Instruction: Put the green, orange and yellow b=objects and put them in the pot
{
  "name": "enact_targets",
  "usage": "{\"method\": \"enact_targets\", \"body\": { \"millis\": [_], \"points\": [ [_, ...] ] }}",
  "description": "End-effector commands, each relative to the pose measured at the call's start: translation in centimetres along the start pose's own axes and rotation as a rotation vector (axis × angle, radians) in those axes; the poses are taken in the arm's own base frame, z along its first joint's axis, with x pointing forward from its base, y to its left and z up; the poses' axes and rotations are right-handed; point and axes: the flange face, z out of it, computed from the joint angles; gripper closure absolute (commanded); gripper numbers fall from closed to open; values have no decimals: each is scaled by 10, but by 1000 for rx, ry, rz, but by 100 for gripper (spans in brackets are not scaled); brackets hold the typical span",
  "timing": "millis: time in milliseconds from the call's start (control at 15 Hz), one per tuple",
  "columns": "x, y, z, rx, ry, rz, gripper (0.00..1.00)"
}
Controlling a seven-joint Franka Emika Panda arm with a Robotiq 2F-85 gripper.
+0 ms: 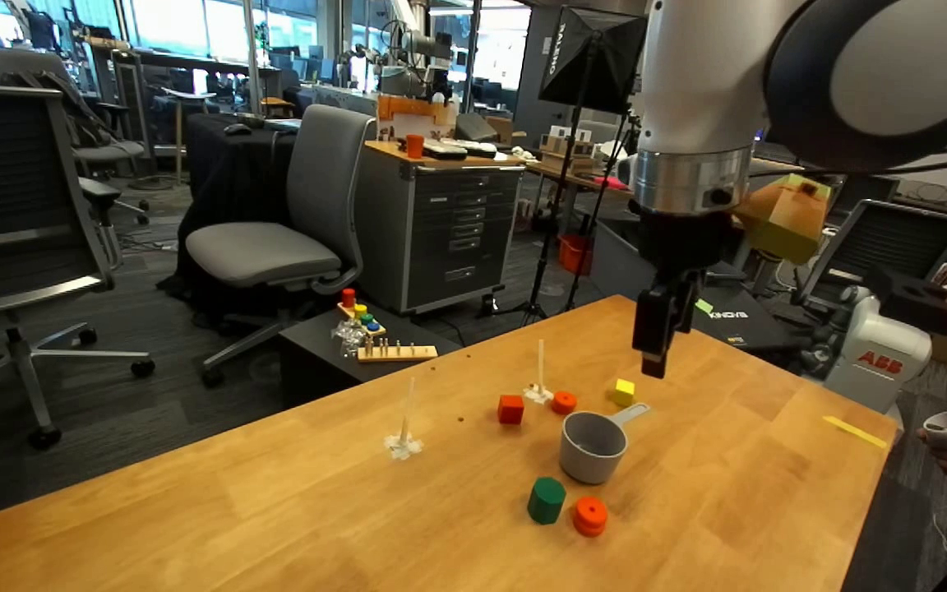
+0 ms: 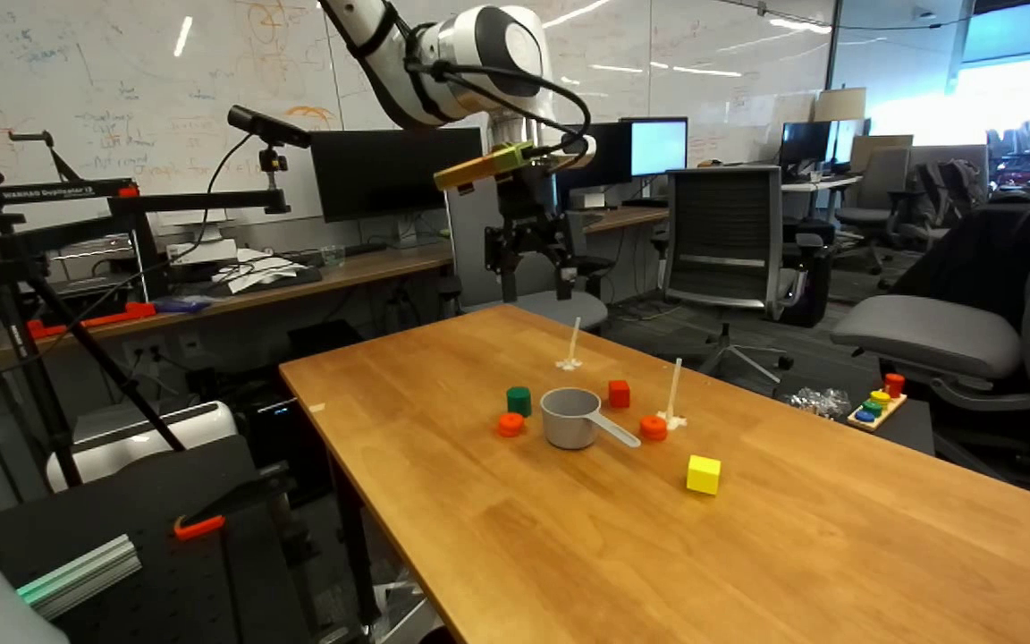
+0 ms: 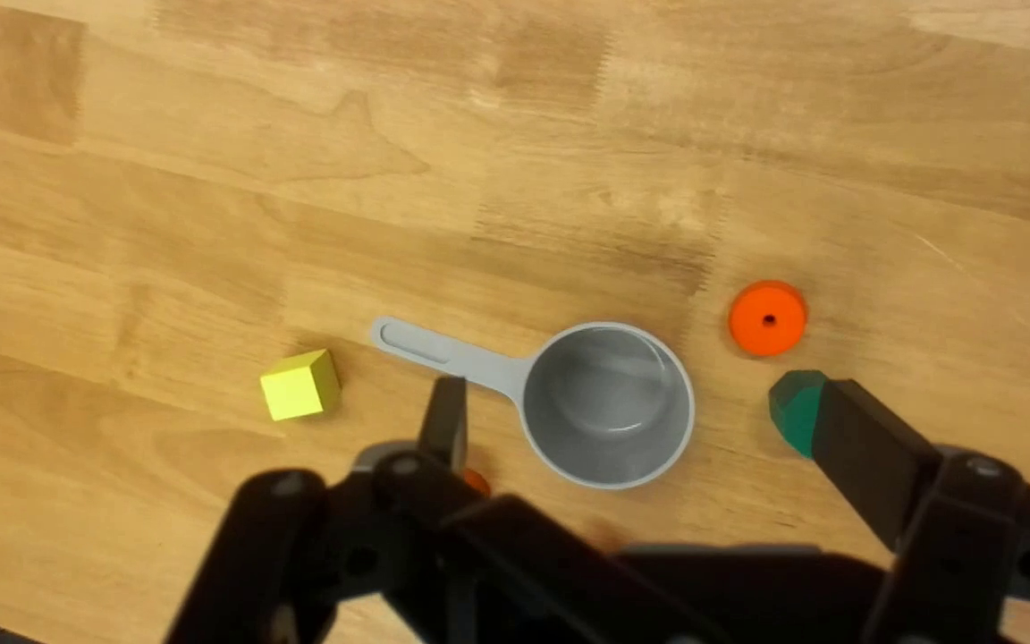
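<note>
My gripper (image 2: 536, 286) hangs above the counter (image 1: 276, 501), its two fingers (image 2: 564, 283) spread wide and pointing down. The gray pot (image 1: 589, 469) stands upright on the counter; in the wrist view I look down between my fingers into its bowl. Seen in an exterior view, the green block (image 1: 547, 501) stands just nearer than the pot and left of its middle, with an orange piece (image 1: 589, 516) close at its right, the two apart. A second orange piece (image 1: 564, 402) lies beyond the pot, slightly left, beside the foot of a thin upright stick (image 1: 541, 362). The yellow cube (image 1: 624, 392) sits on the far side too, near the end of the pot's handle (image 1: 631, 413). All four are on the counter, outside the pot. Left of the second orange piece rests a red cube (image 1: 510, 409), and farther left stands another stick (image 1: 408, 415).
</note>
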Motion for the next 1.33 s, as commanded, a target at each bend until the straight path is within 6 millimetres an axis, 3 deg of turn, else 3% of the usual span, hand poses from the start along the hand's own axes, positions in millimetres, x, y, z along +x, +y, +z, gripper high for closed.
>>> {"method": "enact_targets", "body": {
  "millis": [0,333,800,1000,1267],
  "points": [
    [34,-10,14,-66,-79,-65,0],
    [46,-35,36,-108,-245,-249,0],
    [46,-84,52,-194,-407,-544,0],
    [53,-105,59,-282,-399,-597,0],
    [70,-133,65,-257,-315,-606,0]
  ]
}}
